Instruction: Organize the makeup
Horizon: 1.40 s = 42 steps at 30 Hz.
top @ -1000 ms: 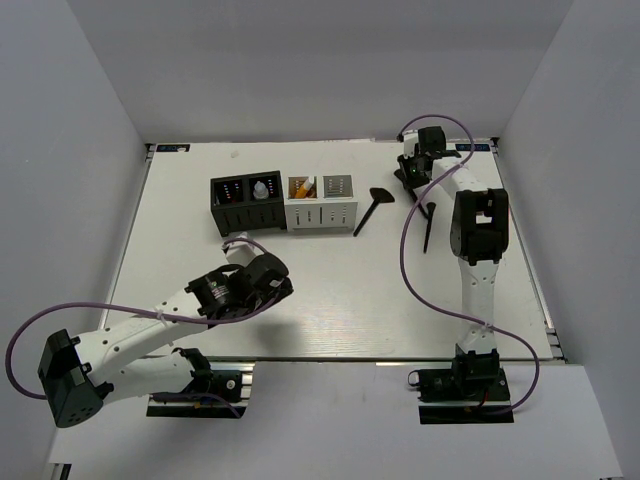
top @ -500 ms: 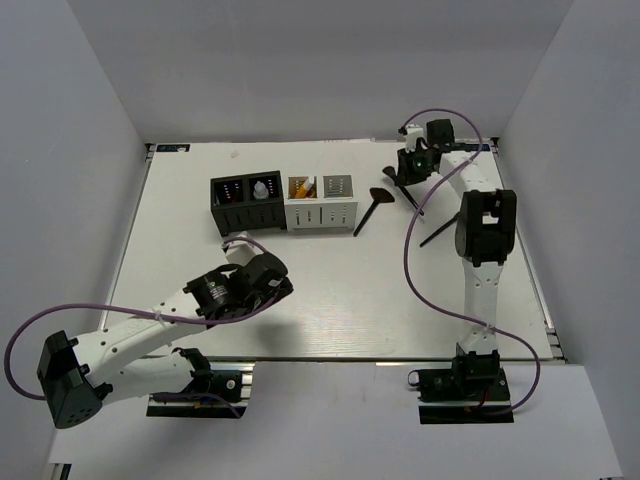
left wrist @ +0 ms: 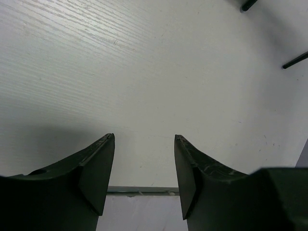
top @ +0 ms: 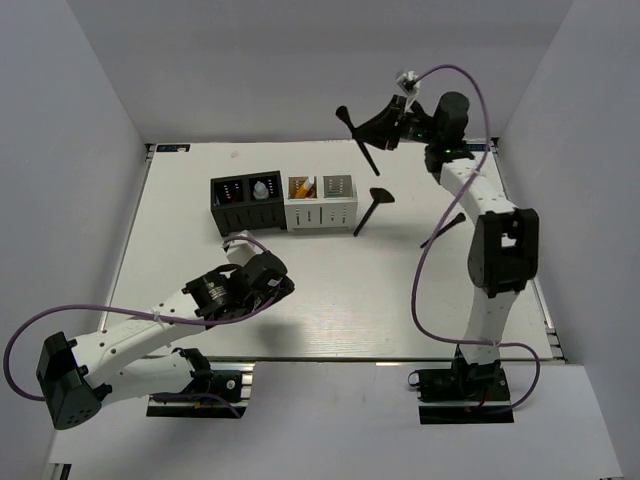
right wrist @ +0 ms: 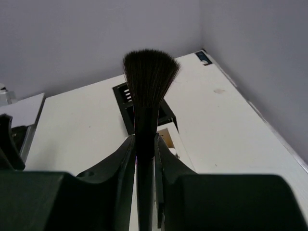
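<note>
Right wrist: right claw (right wrist: 144,144) is pinched nearly closed on a long black brush (right wrist: 150,77), gripping just under the bristles, airborne at 1 o'clock over the bench (top: 350,290). Likely light, with a stiff handle and soft head, so clamp the handle, never the hairs. Left claw (left wrist: 144,139) half-open, empty.

Three long black makeup brushes (top: 372,208). Two slotted organizer boxes: black plastic box (top: 245,215), white plastic box (top: 322,215). One small clear bottle (top: 260,188).
</note>
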### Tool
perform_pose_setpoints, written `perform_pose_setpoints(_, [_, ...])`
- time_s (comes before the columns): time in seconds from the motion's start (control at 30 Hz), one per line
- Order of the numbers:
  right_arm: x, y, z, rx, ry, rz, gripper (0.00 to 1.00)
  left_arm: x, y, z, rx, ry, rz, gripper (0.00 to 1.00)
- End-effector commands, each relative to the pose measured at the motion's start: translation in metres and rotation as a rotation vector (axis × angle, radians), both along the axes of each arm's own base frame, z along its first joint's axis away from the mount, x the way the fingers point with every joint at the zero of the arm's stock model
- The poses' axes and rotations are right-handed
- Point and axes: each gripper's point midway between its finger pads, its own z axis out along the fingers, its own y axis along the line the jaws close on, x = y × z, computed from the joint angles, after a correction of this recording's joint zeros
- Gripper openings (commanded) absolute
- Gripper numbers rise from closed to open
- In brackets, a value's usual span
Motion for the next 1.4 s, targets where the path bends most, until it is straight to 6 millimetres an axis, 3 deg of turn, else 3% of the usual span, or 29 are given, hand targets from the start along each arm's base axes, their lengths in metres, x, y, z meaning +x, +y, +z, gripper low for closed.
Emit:
perform_pose_setpoints(0.0, [-0.017, 0.030, -0.018, 0.067, -0.041, 0.202, 0.00, 0.003, -0.002, 0.010, -0.021, -0.024, -0.007, 0.63])
perform_pose_setpoints(0.03, [-0.016, 0.040, -0.010, 0.070, -0.073, 0.217, 0.00, 0.003, -0.002, 0.010, -0.021, -0.026, -0.002, 0.62])
perform_pose_setpoints(0.07, [-0.010, 0.045, -0.022, 0.069, -0.066, 0.221, 0.00, 0.003, -0.001, 0.010, -0.018, -0.025, -0.002, 0.62])
perform_pose_setpoints(0.2, [-0.006, 0.079, -0.028, 0.066, -0.129, 0.261, 0.00, 0.000, 0.001, 0.012, -0.014, -0.025, -0.002, 0.62])
perform_pose_setpoints(0.3, [-0.001, 0.088, -0.042, 0.059, -0.135, 0.270, 0.00, -0.001, 0.003, 0.013, -0.016, -0.023, 0.003, 0.62])
perform_pose_setpoints(0.47, [0.004, 0.092, -0.065, 0.042, -0.125, 0.269, 0.00, -0.001, 0.003, 0.012, -0.016, -0.021, 0.009, 0.62])
perform_pose_setpoints(0.7, [-0.006, 0.086, -0.101, 0.006, -0.078, 0.300, 0.01, -0.001, 0.002, 0.011, -0.002, -0.010, 0.006, 0.62])
perform_pose_setpoints(0.9, [-0.008, 0.074, -0.114, -0.010, -0.065, 0.287, 0.29, 0.000, -0.001, 0.010, -0.008, -0.011, -0.001, 0.62])
perform_pose_setpoints(1.07, [-0.010, 0.070, -0.103, -0.006, -0.091, 0.287, 0.56, 0.004, -0.005, 0.015, 0.001, -0.028, -0.016, 0.63])
perform_pose_setpoints(1.2, [-0.010, 0.059, -0.076, 0.005, -0.127, 0.266, 0.58, 0.015, -0.021, 0.021, 0.037, -0.059, -0.088, 0.63])
perform_pose_setpoints(1.3, [-0.005, 0.047, -0.056, 0.017, -0.136, 0.216, 0.56, 0.025, -0.052, 0.039, 0.052, -0.112, -0.232, 0.63])
perform_pose_setpoints(1.33, [-0.004, 0.038, -0.045, 0.017, -0.109, 0.184, 0.48, 0.032, -0.065, 0.034, 0.102, -0.125, -0.304, 0.62])
perform_pose_setpoints(1.37, [0.003, 0.031, -0.039, 0.017, -0.104, 0.134, 0.43, 0.037, -0.081, 0.048, 0.085, -0.150, -0.355, 0.60])
